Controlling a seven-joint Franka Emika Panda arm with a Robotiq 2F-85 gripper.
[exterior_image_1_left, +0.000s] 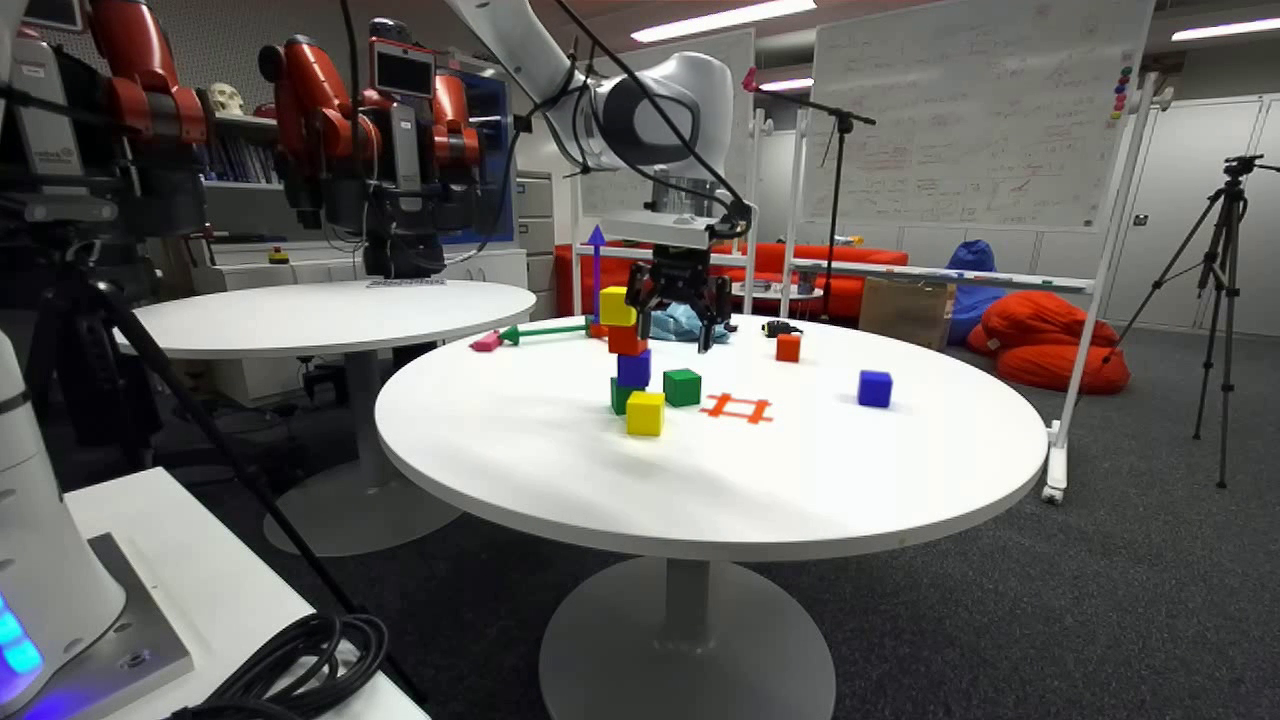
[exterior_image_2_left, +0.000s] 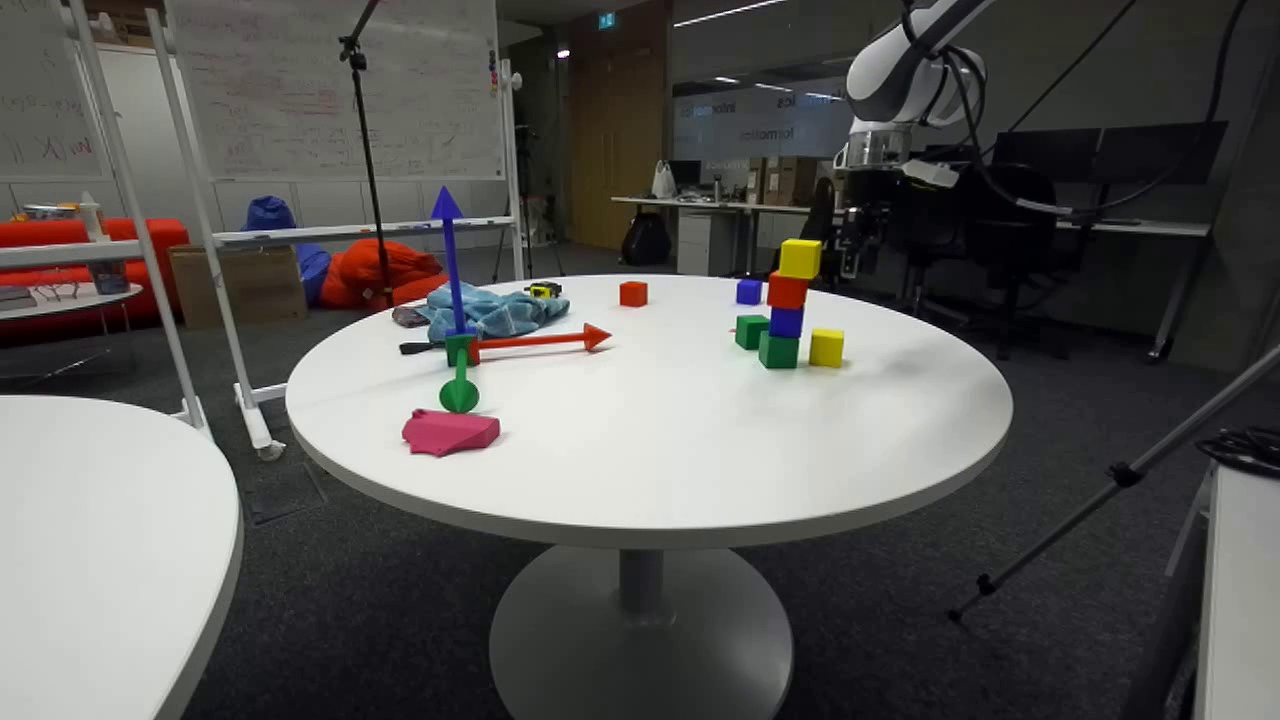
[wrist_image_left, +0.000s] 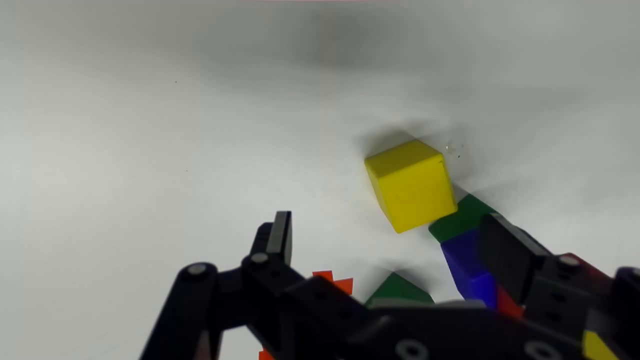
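The gripper (exterior_image_1_left: 675, 340) hangs above the white table (exterior_image_1_left: 800, 480), its jaws spread wide and empty; in the wrist view, one finger (wrist_image_left: 510, 252) overlaps a four-block stack (exterior_image_1_left: 632, 367) (green, blue, red, yellow, bottom to top), whether they touch I cannot tell; lower down, a loose yellow block (wrist_image_left: 417, 192) rests on the table just beside the stack's green base; nearby sits a second green block (exterior_image_1_left: 682, 388), then an orange hash mark (exterior_image_1_left: 738, 414); well apart stand a blue block (exterior_image_1_left: 875, 388) and a red block (exterior_image_1_left: 788, 347).

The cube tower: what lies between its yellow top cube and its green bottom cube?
A red cube, and under it a blue cube; both exterior views show this.
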